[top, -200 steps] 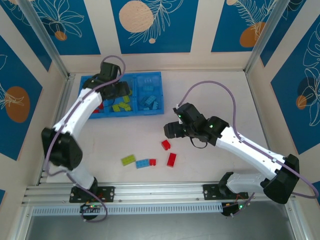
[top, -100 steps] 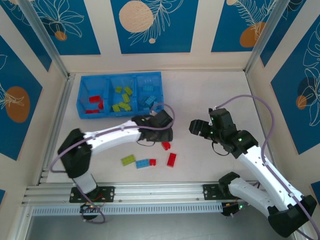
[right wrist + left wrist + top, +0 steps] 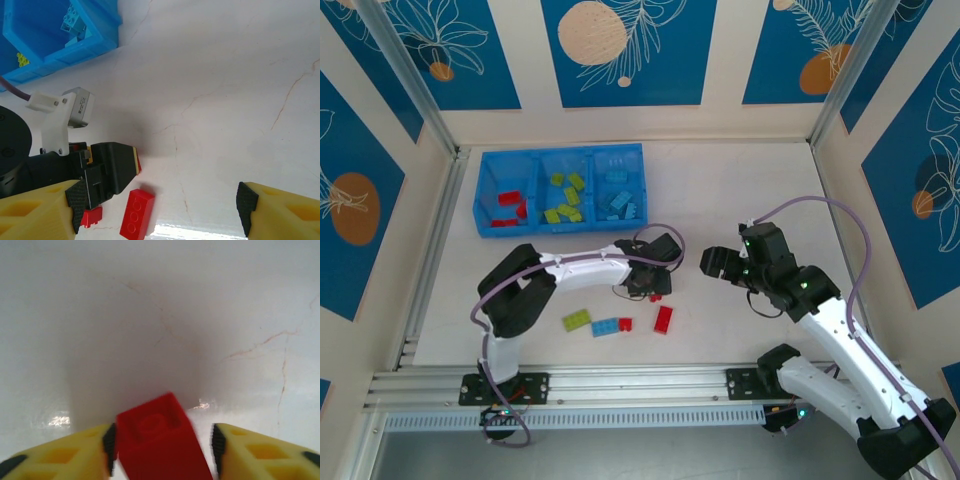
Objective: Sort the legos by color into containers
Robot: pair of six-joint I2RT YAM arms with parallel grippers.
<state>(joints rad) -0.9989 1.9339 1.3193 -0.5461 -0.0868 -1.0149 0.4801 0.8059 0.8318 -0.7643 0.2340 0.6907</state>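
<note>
A white, faintly veined tabletop [image 3: 740,190] is catching glare. Blue leaf-printed wall panels [image 3: 660,60] are enclosing it, and a metal rail [image 3: 640,385] is running along its near edge.

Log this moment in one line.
left fingers straddling small red studded plastic brick on white table | right fingers open, empty | long blue plastic tray partly sorted

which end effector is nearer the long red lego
Left. The left end effector sits just beyond the long red lego; the right end effector is farther, beyond and right.
</note>
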